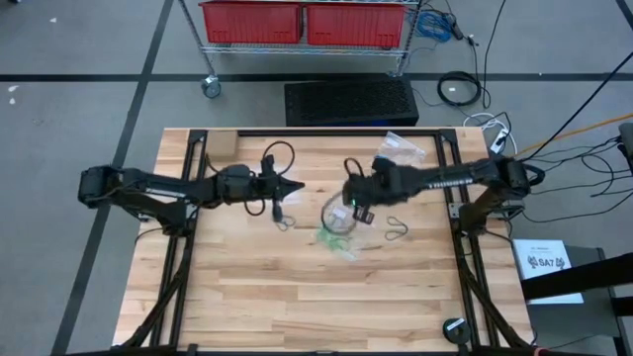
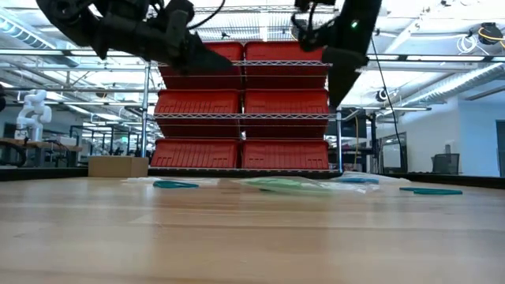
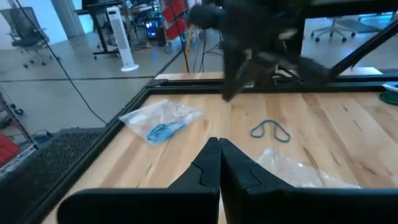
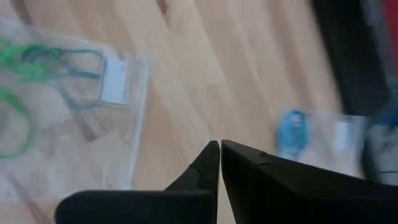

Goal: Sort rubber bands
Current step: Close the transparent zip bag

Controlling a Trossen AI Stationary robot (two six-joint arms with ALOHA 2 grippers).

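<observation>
We see both grippers, left point(image 1: 297, 185) and right point(image 1: 348, 197), pinched together, empty, above the table. Bands point(image 1: 336, 233) at 6 o'clock of right: light, floppy; we'd pinch one strand.

closed right claw point(image 4: 220, 149) above bagged green rubber bands point(image 4: 15, 53).

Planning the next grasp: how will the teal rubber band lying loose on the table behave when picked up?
The teal rubber band lies in a limp wavy loop, so it is probably floppy and will droop. It looks thin and flat on the table, likely light and hard to pinch.
</observation>
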